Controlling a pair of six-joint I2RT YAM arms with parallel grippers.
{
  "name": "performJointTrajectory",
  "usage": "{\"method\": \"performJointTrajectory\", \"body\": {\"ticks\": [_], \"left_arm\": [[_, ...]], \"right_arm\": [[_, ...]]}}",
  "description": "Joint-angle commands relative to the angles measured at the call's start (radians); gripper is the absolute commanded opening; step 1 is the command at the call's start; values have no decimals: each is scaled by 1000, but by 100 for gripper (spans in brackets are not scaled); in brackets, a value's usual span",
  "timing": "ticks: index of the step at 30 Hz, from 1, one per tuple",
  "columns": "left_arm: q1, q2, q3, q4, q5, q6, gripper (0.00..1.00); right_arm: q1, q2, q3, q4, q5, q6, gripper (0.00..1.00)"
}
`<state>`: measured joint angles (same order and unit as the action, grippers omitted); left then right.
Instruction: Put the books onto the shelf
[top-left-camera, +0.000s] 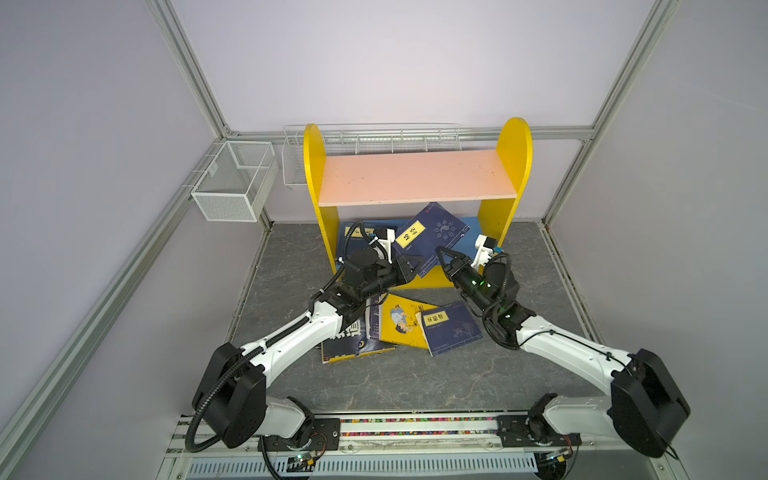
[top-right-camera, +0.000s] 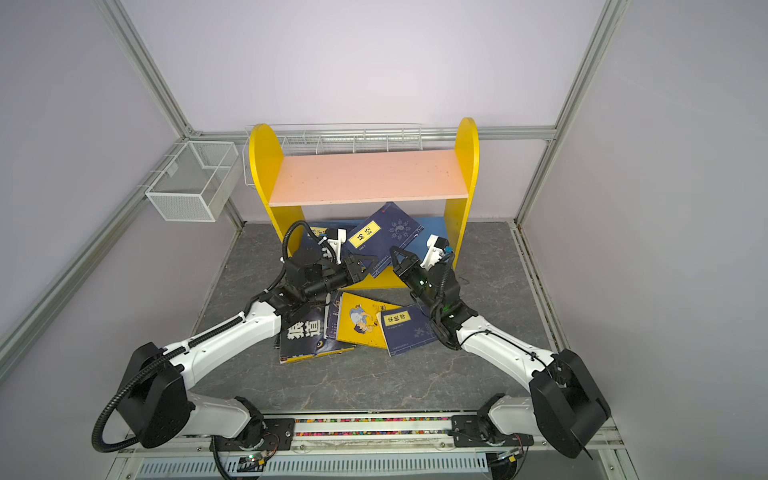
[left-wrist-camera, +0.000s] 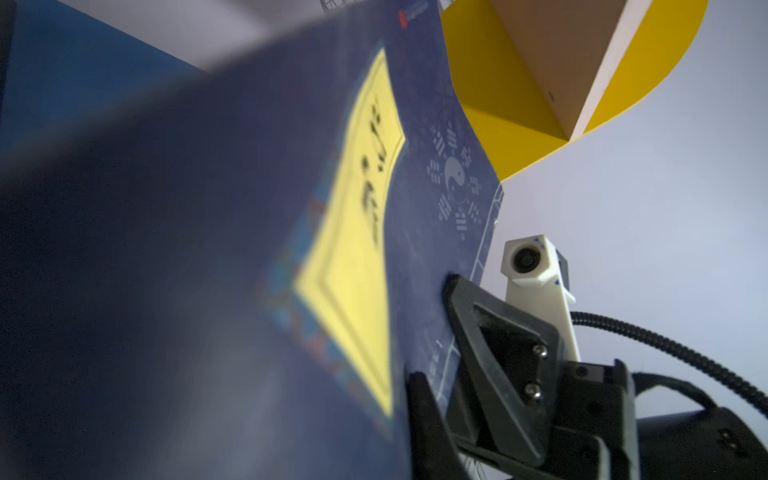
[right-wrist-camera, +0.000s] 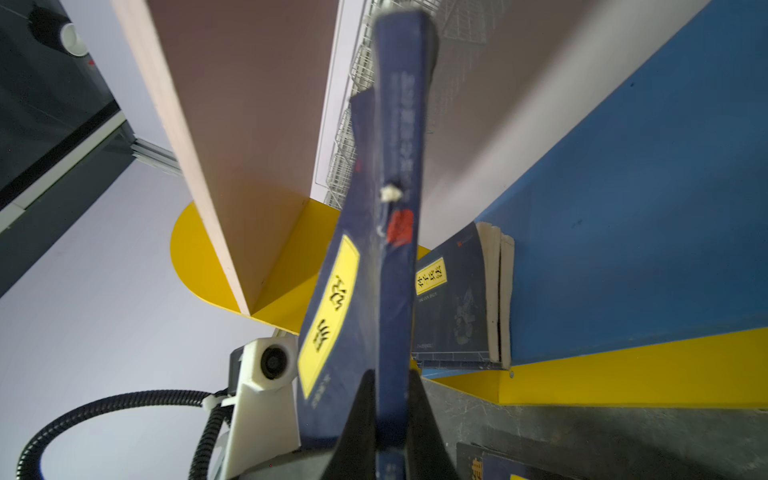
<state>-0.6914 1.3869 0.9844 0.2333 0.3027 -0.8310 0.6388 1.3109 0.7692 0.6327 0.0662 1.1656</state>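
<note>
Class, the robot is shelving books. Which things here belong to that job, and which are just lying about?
Job: shelf, raised navy book, left gripper, right gripper, shelved navy book, yellow book, navy book on table, dark book.
Just there: mesh basket, wire rack behind shelf.

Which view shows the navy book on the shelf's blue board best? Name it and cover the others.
The right wrist view: the navy book lies on the blue board, cover, yellow label and page edges unblocked. In both top views the left arm hides most of it. In the left wrist view the held book blocks it.
</note>
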Motion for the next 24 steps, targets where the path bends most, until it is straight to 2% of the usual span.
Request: {"method": "performJointTrajectory", "body": {"ticks": [1, 2, 4, 6, 9, 13, 18, 24], "left_arm": [[25, -62, -2, 17, -15, 46, 4], [39, -70, -5, -3, 11, 54, 3], [78, -92, -12, -70, 79, 83, 0], [106, -114, -18, -145, 138, 130, 0], [120, -157, -12, -295, 185, 243, 0], [122, -209, 6, -450, 235, 375, 0], [127, -261, 36, -571, 291, 486, 0], [128, -290, 30, -564, 391, 498, 0]], "right_arm": [[9, -3, 84, -219, -206, -139, 28], [6, -9, 119, -297, -242, -207, 34], [0, -50, 179, -473, -205, -317, 44], [-35, -111, 162, -529, -183, -364, 61], [-137, -175, 142, -584, -252, -400, 71], [-250, -197, 152, -639, -416, -493, 72], [-302, -156, 203, -735, -600, -618, 70], [-310, -102, 194, -661, -788, -596, 63]]}}
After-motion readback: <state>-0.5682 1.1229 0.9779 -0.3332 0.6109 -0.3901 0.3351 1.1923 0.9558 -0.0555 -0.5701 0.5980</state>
